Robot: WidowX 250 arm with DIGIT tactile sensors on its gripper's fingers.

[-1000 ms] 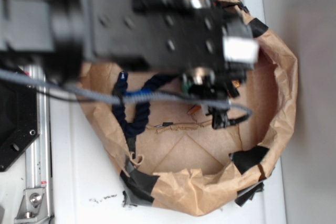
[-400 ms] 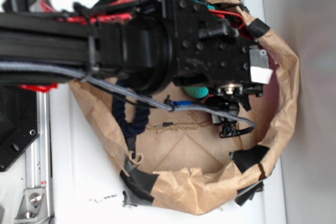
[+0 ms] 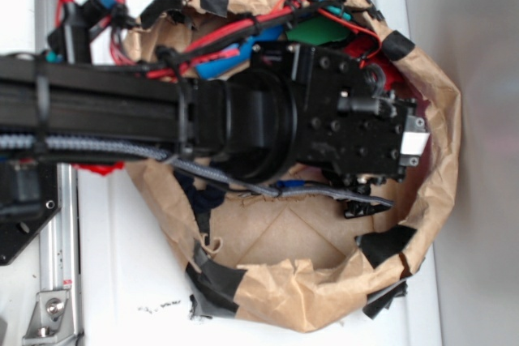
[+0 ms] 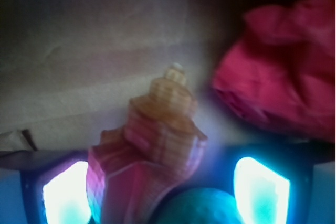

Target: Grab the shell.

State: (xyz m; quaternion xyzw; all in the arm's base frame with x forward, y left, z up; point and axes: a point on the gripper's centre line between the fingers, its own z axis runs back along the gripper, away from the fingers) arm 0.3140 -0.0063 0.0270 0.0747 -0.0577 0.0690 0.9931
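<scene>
In the wrist view the shell point(image 4: 157, 140) stands close up, orange-brown with pale ridged whorls, its blunt tip pointing away from me. My gripper point(image 4: 163, 187) is open, with one glowing finger pad point(image 4: 65, 195) close against the shell's left side and the other pad point(image 4: 260, 192) well clear on the right. A green ball point(image 4: 202, 208) lies between the shell and the right pad. From outside, the arm's black wrist block point(image 3: 349, 131) reaches down into the paper bowl and hides the shell.
A red wrinkly cloth lump point(image 4: 278, 82) lies just right of and beyond the shell. The brown paper bowl point(image 3: 438, 119), patched with black tape, rings the work area. A dark blue rope point(image 3: 203, 200) lies on its left floor. A metal rail point(image 3: 57, 241) runs at the left.
The arm has dropped from near the camera down into the bowl, and its wrist block now sits lower and further right, over the spot where the shell lay.
</scene>
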